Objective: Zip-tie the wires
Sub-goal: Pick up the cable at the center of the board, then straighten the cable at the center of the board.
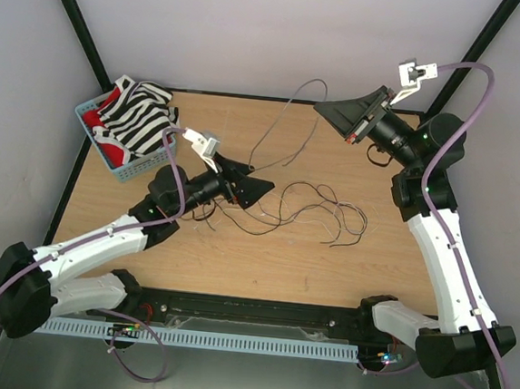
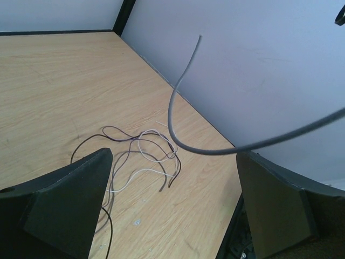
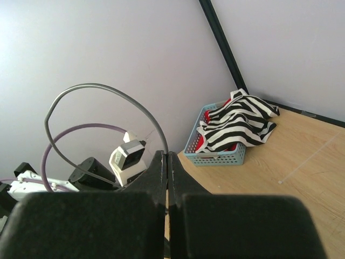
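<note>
Top view, wires: a loose tangle of thin dark and pale curling wires [image 1: 313, 213] lies flat mid-board on the light wooden tabletop [image 1: 281, 265], between the two arms.
Top view, grey strand: one long thicker grey wire [image 1: 285, 151] stands off the board and arcs from beside the tangle up toward the right arm.
Top view, basket: a small blue plastic mesh basket [image 1: 130, 172] sits at the far-left corner. It holds a black-and-white striped cloth [image 1: 140, 111] spilling over the rim, with something red [image 1: 109, 151] under it. No wires are in it.
Left wrist view, left gripper [image 2: 173, 156]: fingers are spread wide and hold nothing. The grey wire crosses the gap in mid-air, and the tangle lies on the board beyond.
Right wrist view, right gripper [image 3: 166, 156]: fingers are pressed tight together, pinching the grey wire, which loops up and away.
Handling, judged: the thin strands look very light, limp and springy, likely to slip and splay. The grey one looks stiffer and holds its curve.
Where to grab, judged: where strands cross and bunch, not at loose ends.
</note>
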